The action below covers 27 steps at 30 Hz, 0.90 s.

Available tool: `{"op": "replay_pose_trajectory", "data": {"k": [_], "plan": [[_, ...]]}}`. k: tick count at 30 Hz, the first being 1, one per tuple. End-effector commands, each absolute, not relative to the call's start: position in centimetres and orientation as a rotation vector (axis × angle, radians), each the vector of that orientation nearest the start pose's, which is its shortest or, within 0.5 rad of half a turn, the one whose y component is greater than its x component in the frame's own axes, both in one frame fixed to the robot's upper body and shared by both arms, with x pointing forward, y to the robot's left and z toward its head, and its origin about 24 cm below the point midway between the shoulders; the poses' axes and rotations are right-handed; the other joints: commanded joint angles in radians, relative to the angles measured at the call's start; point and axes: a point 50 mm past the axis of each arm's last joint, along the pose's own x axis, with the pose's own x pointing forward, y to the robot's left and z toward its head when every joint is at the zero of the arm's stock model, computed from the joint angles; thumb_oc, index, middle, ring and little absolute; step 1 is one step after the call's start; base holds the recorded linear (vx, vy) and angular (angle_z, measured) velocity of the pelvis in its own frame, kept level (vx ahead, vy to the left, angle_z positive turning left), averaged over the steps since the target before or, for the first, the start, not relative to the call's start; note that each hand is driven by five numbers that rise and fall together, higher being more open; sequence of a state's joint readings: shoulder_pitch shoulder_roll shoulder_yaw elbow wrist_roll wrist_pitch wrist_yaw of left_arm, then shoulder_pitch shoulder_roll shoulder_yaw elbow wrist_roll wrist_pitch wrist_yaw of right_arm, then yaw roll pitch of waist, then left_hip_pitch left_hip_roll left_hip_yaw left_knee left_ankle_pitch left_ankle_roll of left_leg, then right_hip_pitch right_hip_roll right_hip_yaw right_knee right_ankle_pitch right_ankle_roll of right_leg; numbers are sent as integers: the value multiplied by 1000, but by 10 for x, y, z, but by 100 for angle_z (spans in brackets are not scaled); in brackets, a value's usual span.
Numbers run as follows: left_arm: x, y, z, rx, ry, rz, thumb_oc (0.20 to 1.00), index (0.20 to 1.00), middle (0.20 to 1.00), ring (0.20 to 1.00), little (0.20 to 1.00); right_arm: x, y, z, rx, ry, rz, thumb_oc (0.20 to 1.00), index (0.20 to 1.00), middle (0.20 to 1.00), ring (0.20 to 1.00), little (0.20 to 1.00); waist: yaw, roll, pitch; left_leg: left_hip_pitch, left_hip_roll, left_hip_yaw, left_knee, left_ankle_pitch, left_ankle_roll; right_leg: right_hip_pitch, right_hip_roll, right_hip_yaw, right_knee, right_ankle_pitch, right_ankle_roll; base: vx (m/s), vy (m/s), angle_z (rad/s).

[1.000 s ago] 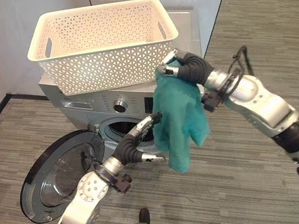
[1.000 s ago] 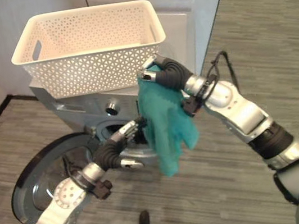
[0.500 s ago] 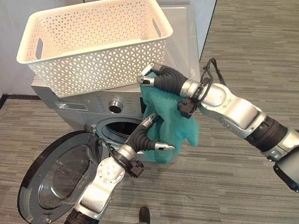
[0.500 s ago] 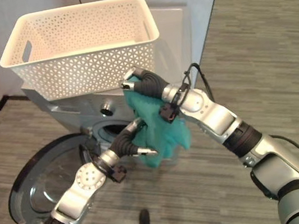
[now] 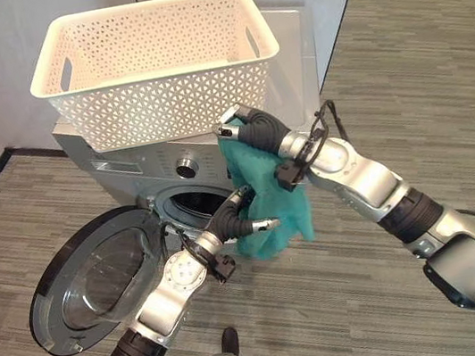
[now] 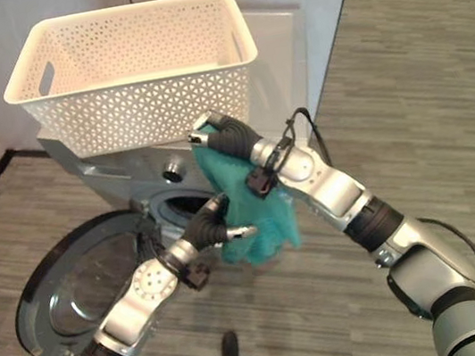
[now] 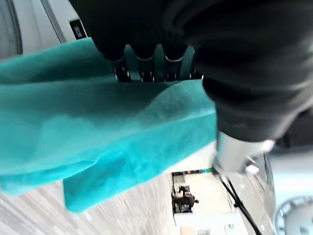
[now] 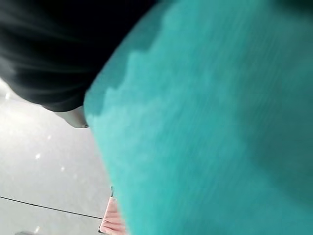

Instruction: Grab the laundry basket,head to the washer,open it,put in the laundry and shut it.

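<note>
- I see a teal cloth (image 5: 270, 202) hanging in front of the washer (image 5: 166, 167), its long axis running up and down, top corner pinched high and the loose end pointing at the floor.
- My right hand (image 5: 249, 127) holds that top corner, fingers curled tight over the fabric, just under the front rim of the laundry basket (image 5: 156, 64).
- My left hand (image 5: 238, 224) sits lower, against the cloth's left edge. In the head views one finger and the thumb stretch out straight towards the fabric.
- The left wrist view adds what the head views hide: a row of fingers (image 7: 142, 66) laid flat along a fold of the cloth, straight rather than wrapped round it.
- The right wrist view gives me teal fabric pressed close against the hand's dark cover (image 8: 58, 49), so I cannot read that hand's fingers from there.
- The cloth hangs right in front of the round drum opening (image 5: 196, 204), partly covering its right side.
- The washer door (image 5: 95, 280) stands swung wide open to the left, its glass upright.
- The white perforated basket rests on top of the washer, on grey striped flooring (image 5: 399, 53).
</note>
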State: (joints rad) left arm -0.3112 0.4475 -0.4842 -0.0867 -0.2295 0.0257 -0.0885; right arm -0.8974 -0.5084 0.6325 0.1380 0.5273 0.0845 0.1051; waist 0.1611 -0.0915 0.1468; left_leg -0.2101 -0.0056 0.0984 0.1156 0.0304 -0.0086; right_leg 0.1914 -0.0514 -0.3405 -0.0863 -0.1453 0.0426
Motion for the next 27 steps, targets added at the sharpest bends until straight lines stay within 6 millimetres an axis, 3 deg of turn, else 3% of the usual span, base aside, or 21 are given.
{"op": "replay_pose_trajectory", "data": {"k": [1,7,13,14,15,16,20,23,24,27], "plan": [[275,85,111,322,-279,-628,200,200,200,200,200,322,-34,239,-236,-487,825,200,200,200,200,200,2,-1,-82,3,30,61,-55,3,13,-60,-13,26,55,-19,-8,0,0,0],[276,105,119,302,-326,-499,200,200,200,200,200,321,-51,227,-227,-453,786,200,200,200,200,200,3,-6,-86,11,30,65,-59,4,10,-53,-10,20,51,-21,-11,0,0,0],[263,141,98,288,-231,-377,200,200,200,200,200,322,-84,211,-229,-391,703,200,200,200,200,200,5,-4,-98,21,31,65,-68,5,8,-47,-12,11,49,-21,-9,0,0,0],[260,145,93,276,-206,-369,200,200,200,200,200,321,-89,209,-230,-384,693,467,467,467,467,467,6,-3,-98,23,30,65,-69,5,8,-47,-12,10,48,-20,-9,0,0,0],[256,149,85,259,-171,-364,200,200,200,200,200,321,-95,207,-237,-382,676,586,586,586,586,586,7,-2,-100,24,30,66,-68,4,9,-45,-12,9,47,-20,-9,0,0,0],[250,155,77,240,-129,-357,200,200,200,200,200,319,-103,206,-243,-376,663,1000,1000,1000,1000,1000,9,-2,-100,24,30,64,-68,3,9,-42,-13,6,45,-20,-8,0,0,0],[233,168,52,187,-18,-311,200,200,200,200,200,309,-128,192,-184,-354,620,1000,1000,1000,1000,1000,12,1,-102,25,26,63,-70,5,11,-38,-13,-5,41,-19,-8,6,1,1],[215,186,34,153,68,-261,200,200,200,200,200,280,-180,160,-103,-282,519,1000,1000,1000,1000,1000,1,7,-102,18,22,56,-71,5,13,-36,-16,-19,38,-23,-7,15,-1,11],[215,185,33,154,71,-264,200,200,200,200,200,279,-181,159,-101,-279,515,1000,1000,1000,1000,1000,4,5,-104,18,21,56,-70,4,13,-35,-17,-19,38,-23,-7,100,-27,26],[188,205,10,116,190,-215,200,200,200,200,200,243,-226,96,-27,-61,364,1000,1000,1000,1000,1000,-18,2,-110,27,13,42,-66,-29,9,-25,-22,-11,38,-41,-4,72,-10,8]]}}
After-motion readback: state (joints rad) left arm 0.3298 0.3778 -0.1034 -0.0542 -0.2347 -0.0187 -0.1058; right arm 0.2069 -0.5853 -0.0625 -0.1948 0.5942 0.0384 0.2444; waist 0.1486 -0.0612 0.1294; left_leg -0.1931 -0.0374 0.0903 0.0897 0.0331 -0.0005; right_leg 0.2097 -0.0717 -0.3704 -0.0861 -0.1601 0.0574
